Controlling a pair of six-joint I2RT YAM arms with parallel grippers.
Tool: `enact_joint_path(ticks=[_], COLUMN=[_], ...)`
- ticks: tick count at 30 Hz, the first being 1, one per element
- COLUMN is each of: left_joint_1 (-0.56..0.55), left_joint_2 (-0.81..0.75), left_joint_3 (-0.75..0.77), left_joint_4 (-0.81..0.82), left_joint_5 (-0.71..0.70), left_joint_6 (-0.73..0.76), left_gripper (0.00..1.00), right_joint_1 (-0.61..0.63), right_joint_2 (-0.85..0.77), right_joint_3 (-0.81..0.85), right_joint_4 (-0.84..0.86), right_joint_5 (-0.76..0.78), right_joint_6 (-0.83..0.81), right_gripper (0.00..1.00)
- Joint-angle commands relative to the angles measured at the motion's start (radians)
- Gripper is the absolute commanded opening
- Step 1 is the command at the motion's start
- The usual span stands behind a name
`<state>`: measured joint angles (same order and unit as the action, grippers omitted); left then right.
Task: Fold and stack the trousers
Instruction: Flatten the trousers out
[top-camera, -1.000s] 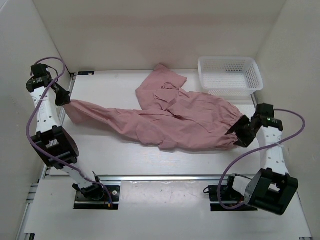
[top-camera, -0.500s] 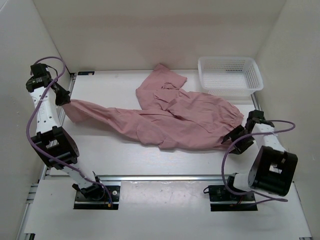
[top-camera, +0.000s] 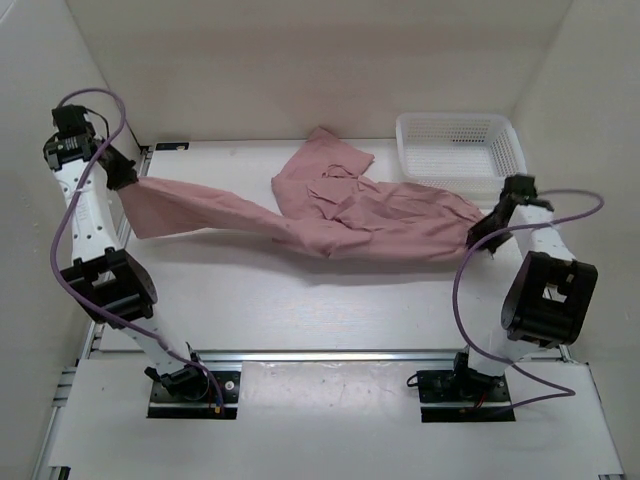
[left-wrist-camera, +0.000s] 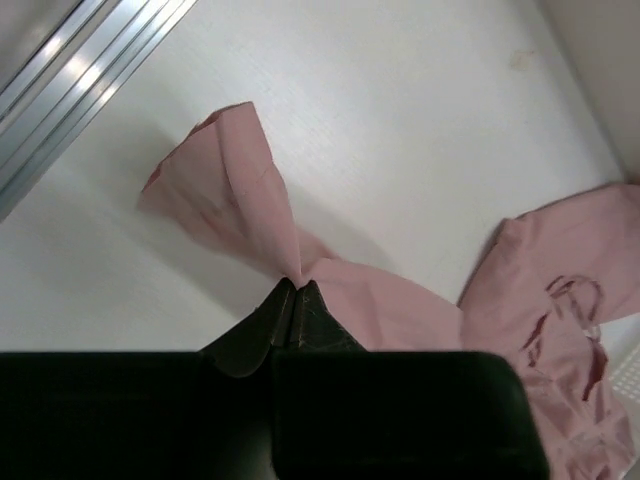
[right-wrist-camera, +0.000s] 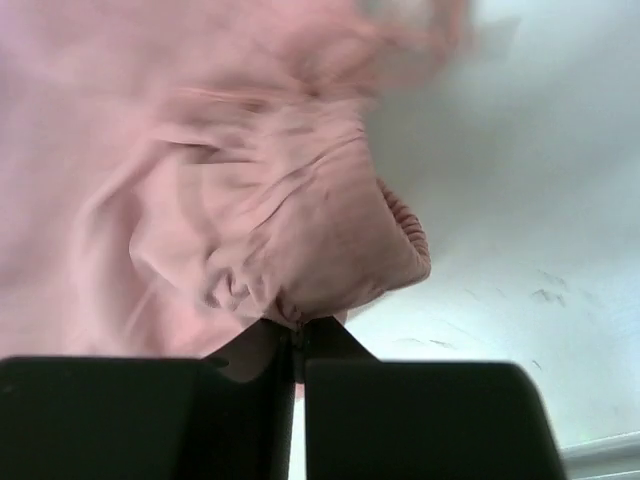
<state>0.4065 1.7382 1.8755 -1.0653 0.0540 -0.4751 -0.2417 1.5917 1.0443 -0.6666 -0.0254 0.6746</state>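
The dusty-pink trousers (top-camera: 330, 215) hang stretched across the table between both arms, one leg lying at the back middle. My left gripper (top-camera: 130, 180) is shut on the other leg's end at the far left, lifted off the table; in the left wrist view the trousers (left-wrist-camera: 250, 200) fan out from the closed left gripper (left-wrist-camera: 293, 285). My right gripper (top-camera: 478, 238) is shut on the gathered elastic waistband at the right; in the right wrist view the waistband (right-wrist-camera: 400, 235) bulges above the closed right gripper (right-wrist-camera: 297, 325).
A white plastic mesh basket (top-camera: 460, 150) stands at the back right, close behind the right gripper. A metal rail (left-wrist-camera: 80, 80) runs along the table's left edge. White walls close in the table on three sides.
The right gripper closed on the waistband and moved toward the back. The left arm lifted its leg end higher. The trousers went from slack on the table to stretched between the arms.
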Motion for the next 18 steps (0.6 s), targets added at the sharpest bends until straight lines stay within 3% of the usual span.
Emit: enact_joint_path(ticks=[1, 5, 8, 12, 16, 17, 18], left_joint_1=[-0.015, -0.015, -0.015, 0.006, 0.040, 0.040, 0.051], left_joint_2=[0.046, 0.182, 0.204, 0.114, 0.005, -0.020, -0.031], left_joint_3=[0.189, 0.488, 0.593, 0.426, 0.089, -0.038, -0.097], left_joint_4=[0.021, -0.053, -0.077, -0.030, 0.022, 0.022, 0.039], left_joint_5=[0.043, 0.075, 0.084, 0.084, 0.006, 0.006, 0.026], left_joint_6=[-0.007, -0.030, -0.039, -0.030, -0.010, -0.019, -0.019], left_gripper=[0.10, 0.10, 0.10, 0.10, 0.10, 0.23, 0.87], right_joint_1=[-0.002, -0.002, -0.002, -0.002, -0.015, -0.024, -0.024], right_joint_2=[-0.075, -0.075, -0.099, -0.231, -0.380, -0.410, -0.459], right_joint_3=[0.260, 0.682, 0.740, 0.523, 0.179, 0.045, -0.013], right_joint_4=[-0.068, -0.237, -0.263, -0.263, -0.223, -0.212, -0.190], right_joint_5=[0.087, 0.073, 0.084, 0.171, 0.228, 0.237, 0.237], right_joint_6=[-0.044, -0.076, -0.076, -0.026, 0.026, 0.037, 0.037], right_gripper=[0.00, 0.00, 0.00, 0.00, 0.00, 0.00, 0.00])
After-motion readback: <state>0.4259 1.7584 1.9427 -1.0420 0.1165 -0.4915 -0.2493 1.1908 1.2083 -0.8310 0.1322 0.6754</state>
